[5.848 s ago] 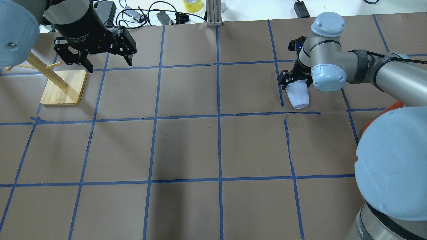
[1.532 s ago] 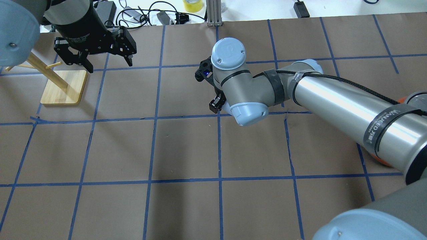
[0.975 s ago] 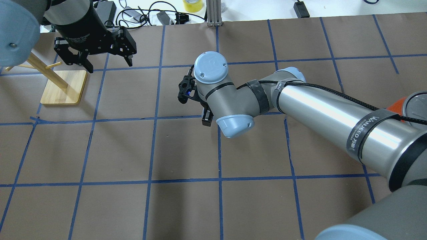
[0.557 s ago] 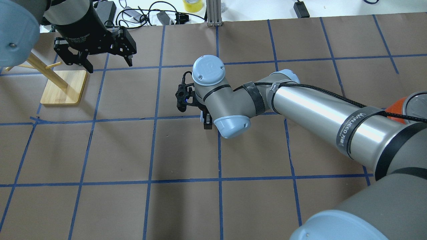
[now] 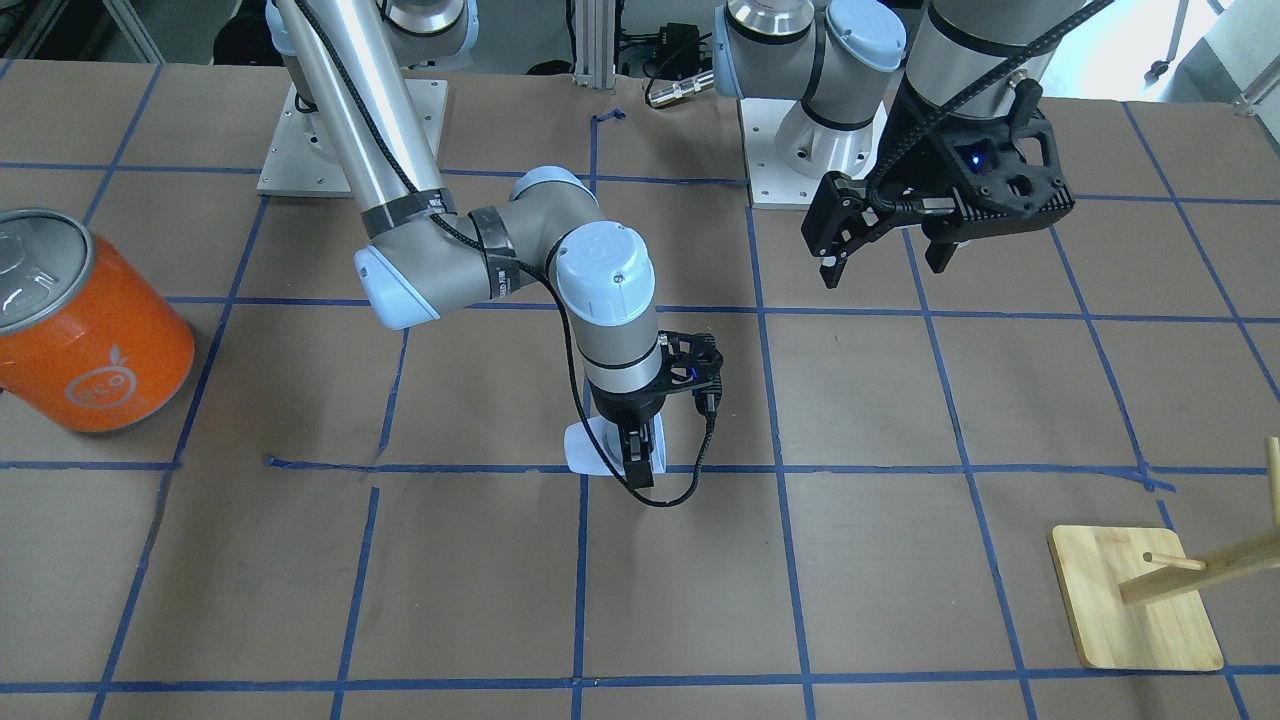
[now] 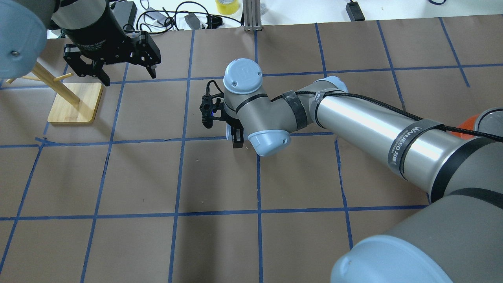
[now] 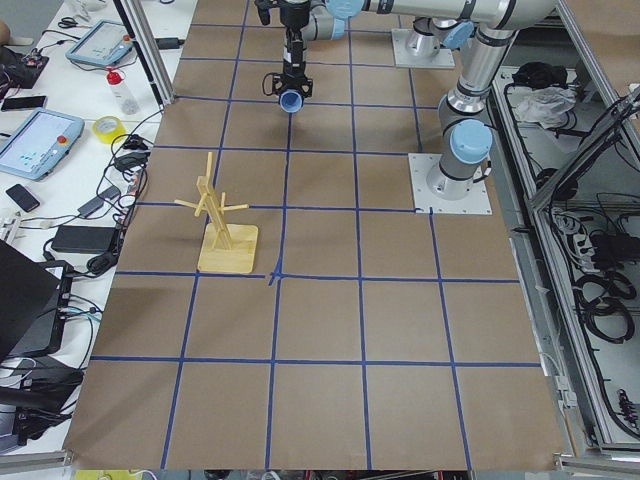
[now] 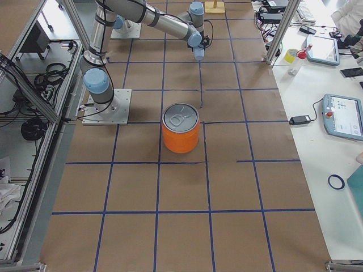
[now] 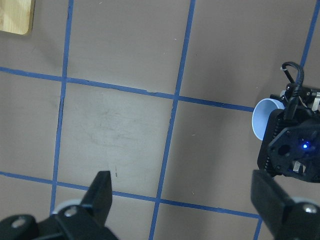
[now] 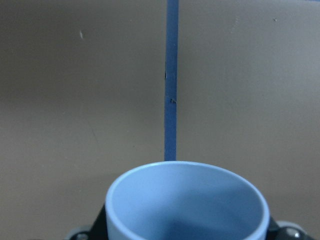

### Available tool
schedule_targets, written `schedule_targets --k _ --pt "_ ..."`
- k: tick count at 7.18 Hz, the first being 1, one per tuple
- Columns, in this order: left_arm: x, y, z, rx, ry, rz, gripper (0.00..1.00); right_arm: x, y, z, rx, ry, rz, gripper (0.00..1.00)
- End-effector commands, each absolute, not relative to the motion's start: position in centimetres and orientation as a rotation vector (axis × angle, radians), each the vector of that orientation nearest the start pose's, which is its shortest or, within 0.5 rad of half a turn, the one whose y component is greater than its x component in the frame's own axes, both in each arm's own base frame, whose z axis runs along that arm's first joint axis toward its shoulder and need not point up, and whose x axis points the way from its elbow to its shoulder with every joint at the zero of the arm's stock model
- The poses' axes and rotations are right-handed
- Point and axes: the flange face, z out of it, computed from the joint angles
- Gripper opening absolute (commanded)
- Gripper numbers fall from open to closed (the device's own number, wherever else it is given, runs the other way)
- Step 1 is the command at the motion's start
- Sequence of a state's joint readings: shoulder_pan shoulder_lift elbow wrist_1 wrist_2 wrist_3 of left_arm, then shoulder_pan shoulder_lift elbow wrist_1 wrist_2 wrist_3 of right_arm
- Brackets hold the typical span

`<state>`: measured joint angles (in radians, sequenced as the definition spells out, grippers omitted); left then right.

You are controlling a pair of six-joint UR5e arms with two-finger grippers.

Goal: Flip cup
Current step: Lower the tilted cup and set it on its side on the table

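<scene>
Right pincer (image 5: pixel 612 450) is clamped on the cup (image 5: pixel 582 452), which I see pinched between its fingers (image 5: pixel 637 455), tilted, mouth facing its wrist camera, close over the tabletop (image 5: pixel 860 560). Left pincer (image 5: pixel 884 272) hangs well apart from it, spread wide, holding nothing.

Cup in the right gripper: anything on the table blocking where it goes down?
Nothing visible does. Beyond the cup, held by the right gripper, lie only brown paper and a blue tape line; the orange can and wooden stand sit well aside.
</scene>
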<state>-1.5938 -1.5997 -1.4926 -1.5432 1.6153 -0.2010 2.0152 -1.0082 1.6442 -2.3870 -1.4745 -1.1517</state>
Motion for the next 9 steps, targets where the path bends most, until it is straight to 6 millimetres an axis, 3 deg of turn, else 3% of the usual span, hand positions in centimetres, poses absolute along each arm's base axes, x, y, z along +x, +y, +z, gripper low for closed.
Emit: schedule_targets --k 1,5,9 --pt "-14.1 -50.8 51.5 -0.278 3.092 -0.126 1.00 41.8 -53.9 20.1 -2.198 2.177 -0.305 0.00" --pt "-14.1 -50.8 51.5 -0.278 3.092 -0.126 1.00 41.9 -53.9 19.3 -2.211 2.163 -0.297 0.00" --pt "-14.1 -50.8 51.5 -0.278 3.091 -0.126 1.00 42.0 -53.9 18.9 -2.211 2.157 -0.289 0.34"
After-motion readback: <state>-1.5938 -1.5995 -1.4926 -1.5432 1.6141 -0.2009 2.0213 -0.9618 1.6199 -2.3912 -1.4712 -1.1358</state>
